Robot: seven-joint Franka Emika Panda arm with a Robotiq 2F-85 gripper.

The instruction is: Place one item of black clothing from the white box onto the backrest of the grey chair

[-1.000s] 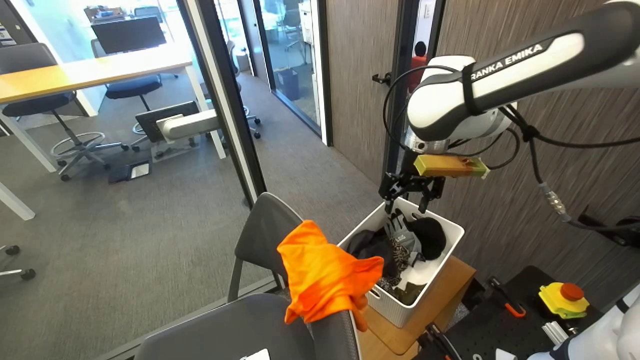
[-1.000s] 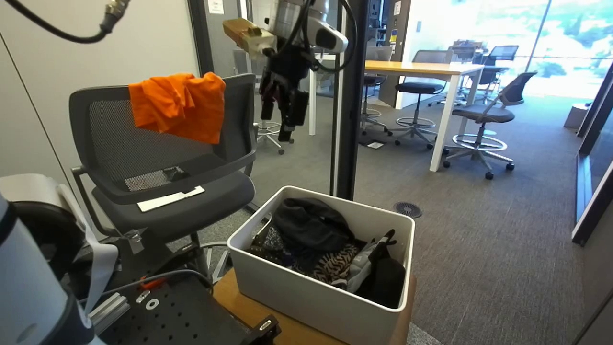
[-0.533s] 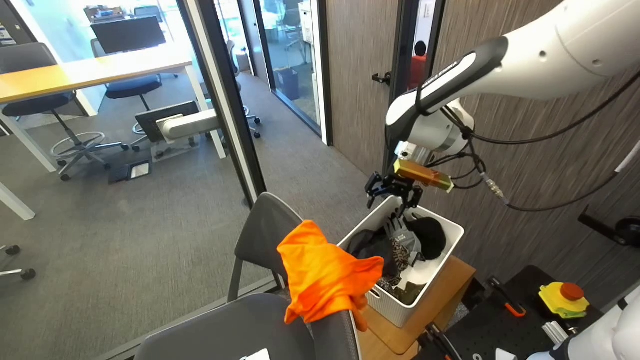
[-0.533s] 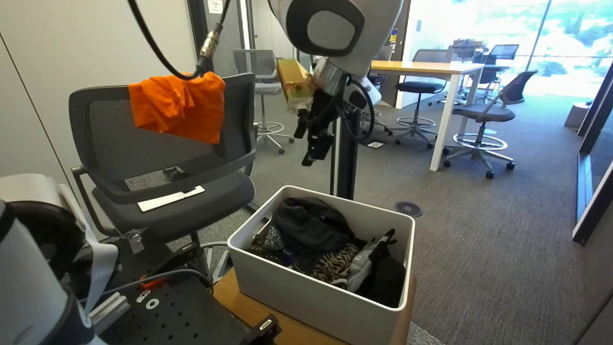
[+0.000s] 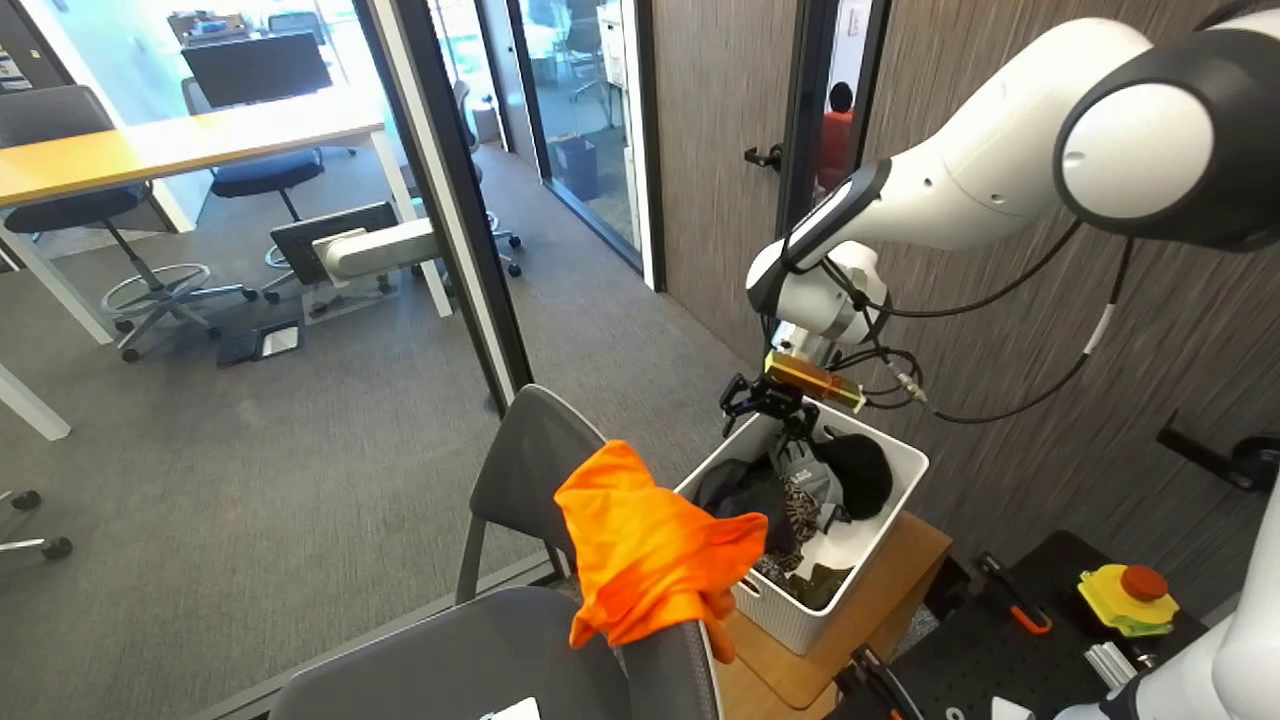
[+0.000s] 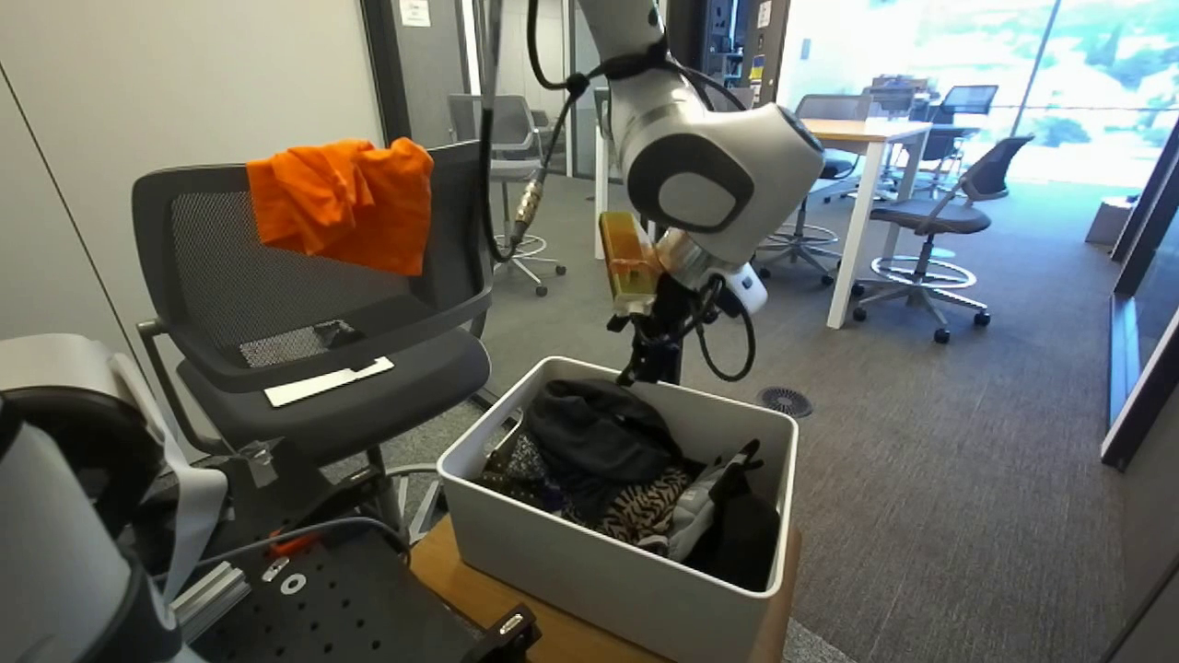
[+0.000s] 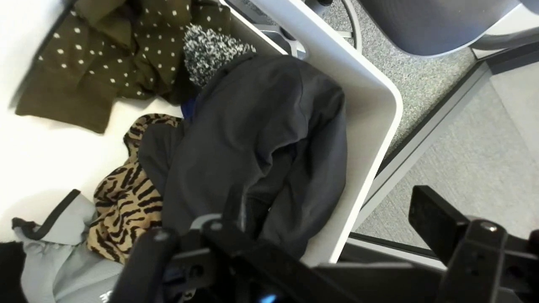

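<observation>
A wood-grain wall (image 5: 1050,450) fills one side, and in front of it stretches the white-and-black Franka arm (image 5: 940,190), wrist low near the rim of the box. There's the grey office chair (image 6: 304,295), mesh backrest upright, standing just beside that box. A wooden tabletop (image 5: 910,545) carries the white box (image 6: 599,589), handle slot on the chair side, clothes heaped inside. Bright orange cloth (image 6: 350,212) hangs over the chair's backrest, plain to see in both exterior views. Now the black garment (image 7: 252,139), the one that counts: it's in the box, bunched into the corner by the handle slot. Olive polka-dot cloth (image 7: 126,54) lies near it; a second black item (image 6: 741,543) sits at the opposite end, a grey glove (image 5: 812,478) right beside that, tiger-print fabric (image 7: 126,202) showing between glove and garment, and black-and-white speckled fabric (image 7: 210,52) tucked against the olive. A white strip (image 6: 327,382) rests on the chair seat. And the fingers (image 7: 438,216): spread wide apart, one crossing in front of the black garment in the wrist view, the other out past the rim; whether either touches cloth, I can't tell.
</observation>
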